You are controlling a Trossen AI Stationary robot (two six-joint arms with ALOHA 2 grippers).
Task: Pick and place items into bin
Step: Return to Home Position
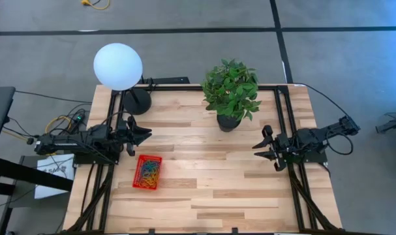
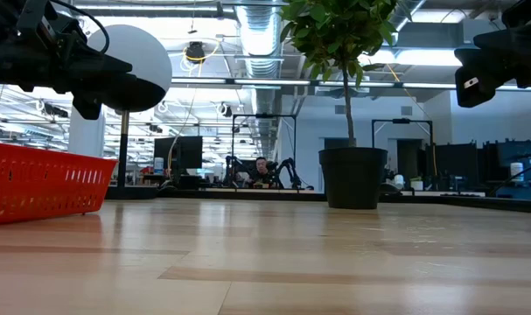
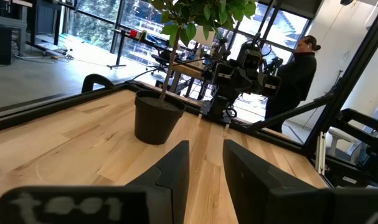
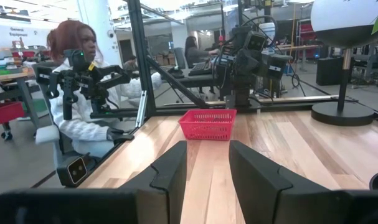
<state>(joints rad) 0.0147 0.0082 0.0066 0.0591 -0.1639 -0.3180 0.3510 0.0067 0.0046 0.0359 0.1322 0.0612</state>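
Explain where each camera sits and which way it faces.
High: overhead, looking down on table, left tool and right tool.
Low: table height, looking across at pot; arms above.
Left wrist: on left arm, faces pot past left tool.
Right wrist: on right arm, faces basket past right tool.
Low and right wrist share the basket.

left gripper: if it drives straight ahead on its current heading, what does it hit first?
Probably the right gripper, facing it across the table. The plant pot sits just off the left gripper line, but the margin looks slim and depth is unclear, so a graze is possible.
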